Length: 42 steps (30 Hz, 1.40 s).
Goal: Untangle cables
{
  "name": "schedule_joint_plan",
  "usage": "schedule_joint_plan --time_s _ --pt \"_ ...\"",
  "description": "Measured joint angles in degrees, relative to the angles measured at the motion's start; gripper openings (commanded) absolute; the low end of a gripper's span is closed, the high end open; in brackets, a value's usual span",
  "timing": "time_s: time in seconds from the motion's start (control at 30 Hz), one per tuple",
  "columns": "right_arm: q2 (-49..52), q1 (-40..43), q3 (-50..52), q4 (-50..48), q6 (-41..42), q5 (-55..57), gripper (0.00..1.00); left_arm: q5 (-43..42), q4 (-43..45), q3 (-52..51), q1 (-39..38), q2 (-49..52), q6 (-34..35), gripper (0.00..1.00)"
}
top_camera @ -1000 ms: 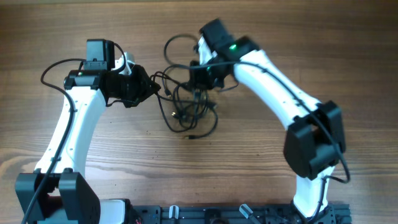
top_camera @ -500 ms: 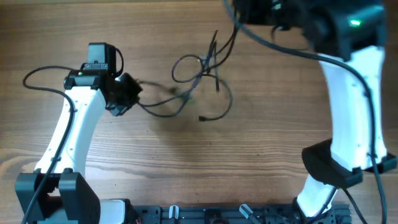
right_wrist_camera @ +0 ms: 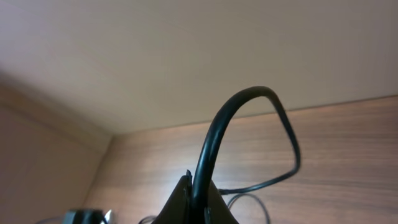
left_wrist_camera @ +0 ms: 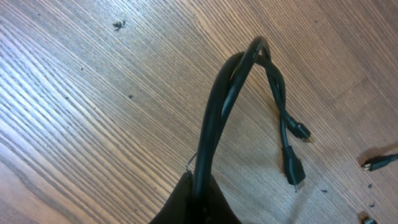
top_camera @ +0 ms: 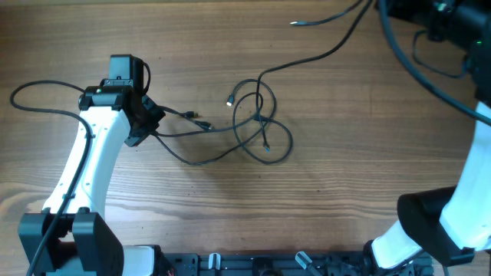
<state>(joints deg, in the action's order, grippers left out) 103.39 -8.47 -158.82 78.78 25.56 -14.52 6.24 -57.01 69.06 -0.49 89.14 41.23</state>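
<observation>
**A:** What's diff vs. 1 s ago?

**B:** Back then the cables [top_camera: 253,126] were one tight clump w/ both grippers right at it. Now the right arm [top_camera: 460,184] has swung up & out to the far right corner. It's dragged a long strand [top_camera: 330,50] out of the pile. The left gripper [top_camera: 144,123] has backed off a little to the left.

**A:** Gripper state?

**B:** Both pinched narrow on cord. Left wrist view has the left one clamping a doubled loop [left_wrist_camera: 214,118], w/ a plug end [left_wrist_camera: 294,174] lying on the wood just past it. The right gripper [right_wrist_camera: 196,193] nips a single cord that arches over it, lifted well clear of the counter [top_camera: 153,207].

**A:** And the rest?

**B:** Mid-counter, between the arms. Loose overlapping loops, a silvery plug [top_camera: 230,100] free at their upper left, and another plug tip [top_camera: 266,149] inside the lower loop.

**A:** So, progress?

**B:** Partial, imo. The clump's opened up, but the loops still cross near the middle, so the cords aren't separated yet. Prob. needs more pulling apart. Risk is that the crossing cinches into a knot under tension.
</observation>
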Motion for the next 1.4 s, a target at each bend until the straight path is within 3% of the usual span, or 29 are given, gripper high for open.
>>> schedule_joint_plan --time_s 0.4,0.53,0.63,0.73,0.77,0.97,1.13,1.4 --pt "-8.9 28.0 -0.1 -4.7 1.5 -0.6 0.04 4.5 0.0 0.0 0.0 0.5 -0.9 0.04" --pt "-8.1 29.7 -0.1 -4.7 0.9 -1.2 0.04 4.7 0.0 0.0 0.0 2.2 -0.9 0.04" --pt "-6.4 29.7 -0.1 -4.7 -1.7 -7.7 0.05 4.6 0.7 0.0 0.0 2.3 -1.1 0.04" --pt "-2.8 28.3 -0.3 -3.8 -5.7 -19.9 0.04 1.2 2.2 0.0 0.0 2.3 -1.1 0.04" --pt "0.4 25.8 -0.3 -2.4 -7.9 -26.7 0.04 -3.8 3.3 0.0 0.0 2.3 -1.2 0.04" --pt "7.9 15.8 0.0 -3.4 -8.7 -30.7 0.05 -30.9 9.4 0.0 -1.4 2.4 -7.0 0.04" --pt "7.9 8.0 0.0 -6.0 -2.9 -26.1 0.04 -39.1 11.0 0.0 -4.7 2.4 -8.0 0.04" --pt "10.0 -0.1 -0.2 -13.0 7.6 -7.4 0.04 -41.0 11.0 0.0 -6.2 2.4 -8.0 0.04"
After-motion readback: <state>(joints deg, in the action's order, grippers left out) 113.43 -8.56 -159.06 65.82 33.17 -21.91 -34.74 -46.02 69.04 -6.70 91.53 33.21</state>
